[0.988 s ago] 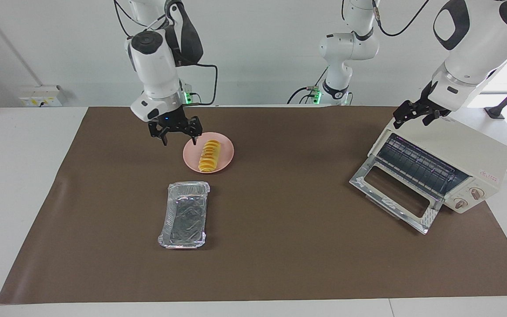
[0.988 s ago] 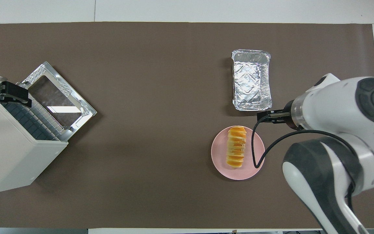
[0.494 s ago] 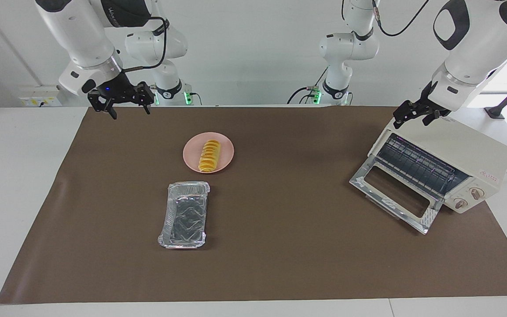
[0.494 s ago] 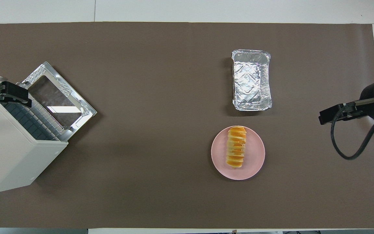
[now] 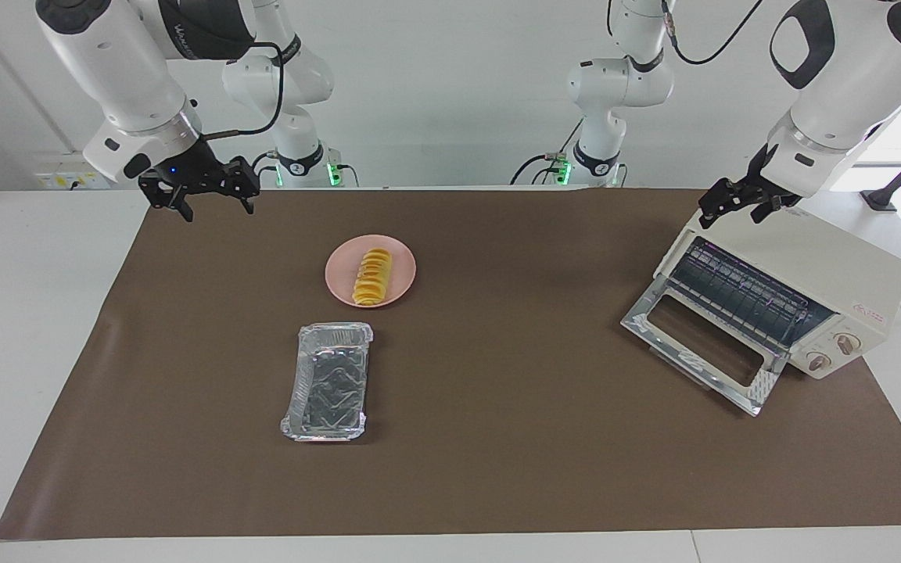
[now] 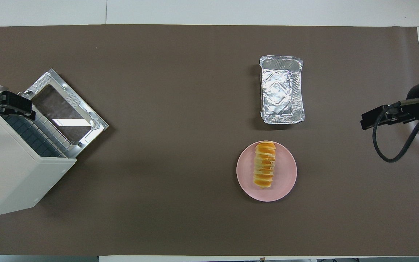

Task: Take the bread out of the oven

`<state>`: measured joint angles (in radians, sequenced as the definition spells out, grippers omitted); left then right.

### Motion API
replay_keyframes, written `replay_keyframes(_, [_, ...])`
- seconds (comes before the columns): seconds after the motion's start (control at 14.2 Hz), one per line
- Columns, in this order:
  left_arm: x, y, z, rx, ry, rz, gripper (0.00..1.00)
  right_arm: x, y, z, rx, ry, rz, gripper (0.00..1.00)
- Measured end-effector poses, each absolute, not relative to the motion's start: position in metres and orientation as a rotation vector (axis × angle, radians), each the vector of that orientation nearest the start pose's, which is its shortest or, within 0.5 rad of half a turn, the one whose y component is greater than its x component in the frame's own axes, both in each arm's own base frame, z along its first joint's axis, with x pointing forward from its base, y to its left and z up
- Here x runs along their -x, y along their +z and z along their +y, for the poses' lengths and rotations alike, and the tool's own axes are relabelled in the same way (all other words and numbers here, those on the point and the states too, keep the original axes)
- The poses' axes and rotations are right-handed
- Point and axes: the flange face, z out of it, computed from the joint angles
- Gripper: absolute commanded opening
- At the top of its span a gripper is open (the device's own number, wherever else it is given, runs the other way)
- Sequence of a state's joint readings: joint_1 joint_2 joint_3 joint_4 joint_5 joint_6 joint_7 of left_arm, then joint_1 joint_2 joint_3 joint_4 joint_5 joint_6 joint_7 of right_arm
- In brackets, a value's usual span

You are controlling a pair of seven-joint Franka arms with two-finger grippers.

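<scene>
The bread (image 5: 372, 276) (image 6: 264, 164), a golden ridged loaf, lies on a round pink plate (image 5: 402, 270) (image 6: 286, 171) on the brown mat. The cream oven (image 5: 834, 270) (image 6: 9, 174) stands at the left arm's end of the table, its glass door (image 5: 701, 344) (image 6: 67, 105) dropped open and its wire rack (image 5: 740, 289) bare. My left gripper (image 5: 730, 217) (image 6: 9, 107) hangs open over the oven's top corner. My right gripper (image 5: 216, 209) (image 6: 367, 122) is open and empty, raised over the mat's edge at the right arm's end.
A crinkled silver foil tray (image 5: 329, 381) (image 6: 281, 89) sits empty on the mat, farther from the robots than the plate. The brown mat (image 5: 497, 438) covers most of the white table.
My right gripper has pulled away from beside the plate, up and out to the mat's edge at the right arm's end. The bread, plate, oven and left arm have stayed put.
</scene>
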<state>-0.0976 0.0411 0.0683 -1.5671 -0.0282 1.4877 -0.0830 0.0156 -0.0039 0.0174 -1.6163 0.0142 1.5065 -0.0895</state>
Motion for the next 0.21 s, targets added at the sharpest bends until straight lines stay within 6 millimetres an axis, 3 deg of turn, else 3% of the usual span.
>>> replay_keyframes(0.21, [-0.5563, 0.5967, -0.0203, 3.153, 0.192, -0.084, 1.00, -0.5449, 0.6001, 0.0154, 3.116, 0.160, -0.180, 1.00])
